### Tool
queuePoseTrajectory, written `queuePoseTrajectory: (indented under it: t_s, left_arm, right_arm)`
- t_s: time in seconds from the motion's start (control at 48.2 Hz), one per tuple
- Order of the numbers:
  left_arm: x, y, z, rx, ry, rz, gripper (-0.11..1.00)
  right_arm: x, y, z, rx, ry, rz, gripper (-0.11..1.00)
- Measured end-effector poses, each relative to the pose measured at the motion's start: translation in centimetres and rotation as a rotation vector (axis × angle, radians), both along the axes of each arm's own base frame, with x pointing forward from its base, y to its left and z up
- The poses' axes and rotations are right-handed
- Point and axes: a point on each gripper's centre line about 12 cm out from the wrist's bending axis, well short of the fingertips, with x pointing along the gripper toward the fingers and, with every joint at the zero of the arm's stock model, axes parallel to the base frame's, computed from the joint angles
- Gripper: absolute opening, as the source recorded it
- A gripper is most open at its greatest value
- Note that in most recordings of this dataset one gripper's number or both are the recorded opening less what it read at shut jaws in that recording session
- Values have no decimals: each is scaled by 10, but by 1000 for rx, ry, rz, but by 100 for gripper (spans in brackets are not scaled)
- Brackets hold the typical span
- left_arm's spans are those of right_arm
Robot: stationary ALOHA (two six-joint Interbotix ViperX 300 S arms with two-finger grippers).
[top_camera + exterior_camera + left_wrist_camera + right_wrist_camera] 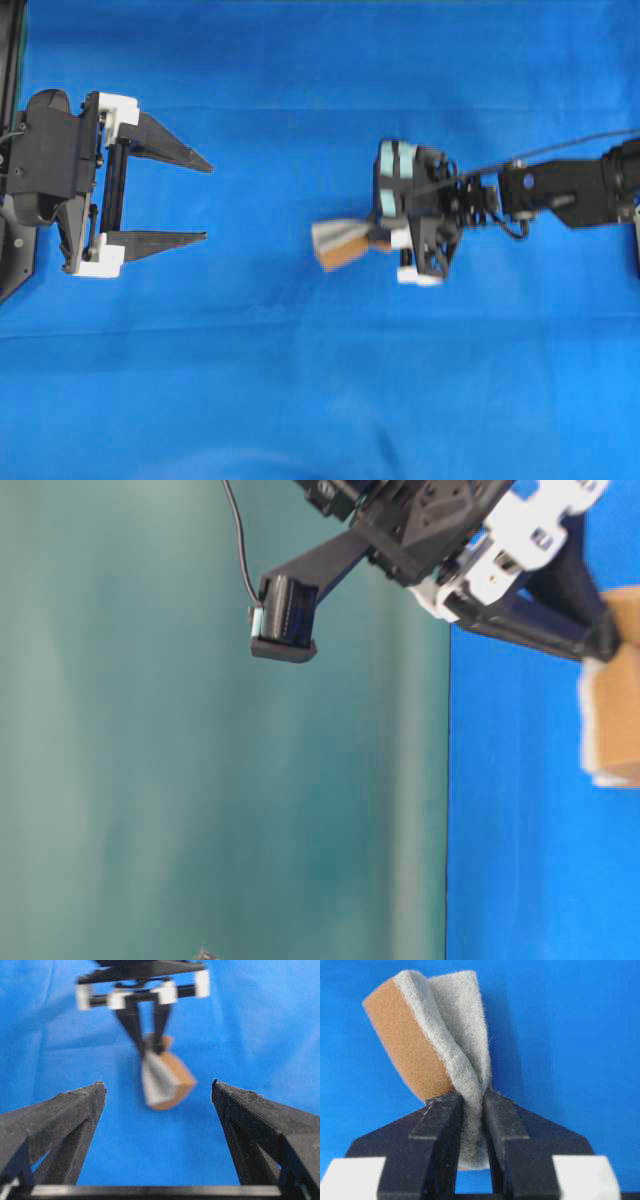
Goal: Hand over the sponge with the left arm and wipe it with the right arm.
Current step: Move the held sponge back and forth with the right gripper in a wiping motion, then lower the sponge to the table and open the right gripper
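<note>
Pinching the sponge (437,1045), our right gripper (472,1110) should press flat; left gripper (205,200) waits wide.

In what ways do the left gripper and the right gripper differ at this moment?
The left gripper is wide open and holds nothing; the right gripper is shut on the sponge, pinching its grey layer. The left gripper has plain black housing, while the right gripper carries teal tape strips. In the overhead view the left gripper sits near the left edge, and the right gripper is near the middle. Both have pointed black fingers on white blocks and face each other above the blue cloth.
</note>
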Motion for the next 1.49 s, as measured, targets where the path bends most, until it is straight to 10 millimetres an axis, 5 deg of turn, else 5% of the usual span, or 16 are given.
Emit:
queuePoseTrajectory:
  t_s: [0.249, 1.161, 1.347, 1.492]
  left_arm:
    - [0, 0, 0, 3, -2, -1, 92]
    - [0, 0, 1, 6, -3, -2, 92]
    - [0, 0, 0, 10, -3, -3, 92]
    - [0, 0, 0, 12, -3, -4, 92]
  right_arm:
    - [-4, -25, 0, -20, 3, -44, 21]
    - [1, -9, 2, -4, -27, -13, 21]
    - [1, -4, 2, -4, -25, -1, 67]
    - [2, -1, 2, 0, -24, 3, 73]
